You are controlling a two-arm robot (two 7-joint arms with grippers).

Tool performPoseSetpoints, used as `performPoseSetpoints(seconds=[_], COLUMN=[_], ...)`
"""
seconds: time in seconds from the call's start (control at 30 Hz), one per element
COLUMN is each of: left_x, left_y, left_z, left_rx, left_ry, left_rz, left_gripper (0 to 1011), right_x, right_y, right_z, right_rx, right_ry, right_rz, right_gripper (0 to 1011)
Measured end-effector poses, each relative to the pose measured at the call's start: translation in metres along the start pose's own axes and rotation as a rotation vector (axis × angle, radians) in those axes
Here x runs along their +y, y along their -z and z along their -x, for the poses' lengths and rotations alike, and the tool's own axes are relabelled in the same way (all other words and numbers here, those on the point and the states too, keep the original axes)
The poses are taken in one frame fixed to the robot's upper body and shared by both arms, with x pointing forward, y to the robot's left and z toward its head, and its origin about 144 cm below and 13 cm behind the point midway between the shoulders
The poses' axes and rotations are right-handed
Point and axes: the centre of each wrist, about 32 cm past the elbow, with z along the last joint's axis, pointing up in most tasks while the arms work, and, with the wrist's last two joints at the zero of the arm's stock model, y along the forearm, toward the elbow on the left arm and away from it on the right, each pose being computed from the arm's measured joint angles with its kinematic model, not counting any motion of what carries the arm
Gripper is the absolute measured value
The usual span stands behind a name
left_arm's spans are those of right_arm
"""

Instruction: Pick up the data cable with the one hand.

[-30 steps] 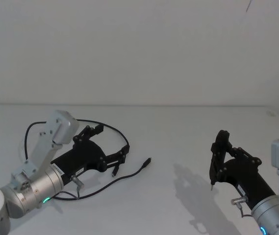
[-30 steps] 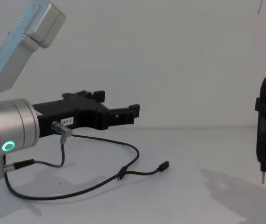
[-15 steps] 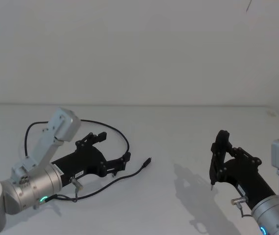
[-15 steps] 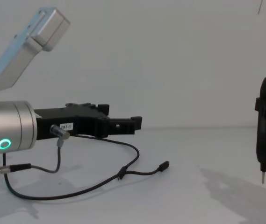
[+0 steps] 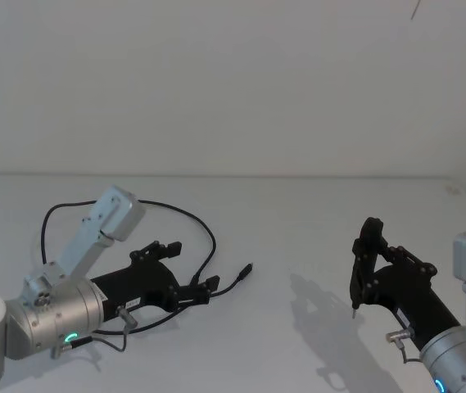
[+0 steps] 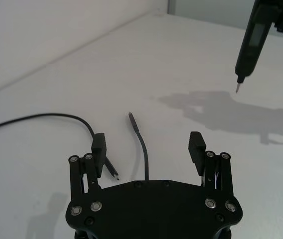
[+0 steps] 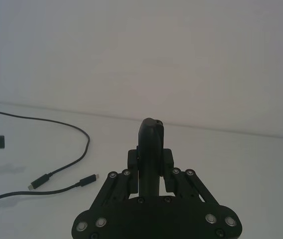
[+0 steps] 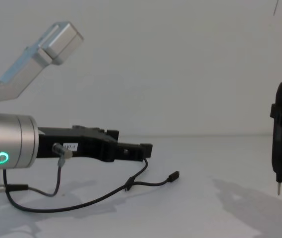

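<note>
left pincer (image 5: 192, 264) lower, spread over data cable (image 6: 142, 144)

**Camera placement**

Head view: high, looking down and forward over the table (image 5: 298, 213). Chest view: low, side-on across it. Wrist views: close behind the left gripper (image 6: 148, 142) and the right gripper (image 7: 151, 157), which clamps a pointed tool (image 7: 151, 132), both facing outward. All four share the data cable (image 5: 214, 239).
</note>
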Motion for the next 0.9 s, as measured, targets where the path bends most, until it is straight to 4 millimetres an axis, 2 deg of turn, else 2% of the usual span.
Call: performPoseSetpoints(seconds=[0.9], left_x=[-0.007], left_y=[0.015], left_z=[0.002], left_rx=[0.032], left_ry=[0.032], left_rz=[-0.091], left_gripper=[1001], right_x=[0.0], right_y=[0.0], right_z=[0.0], right_rx=[0.0], right_ry=[0.0], right_rz=[0.0], right_gripper=[279])
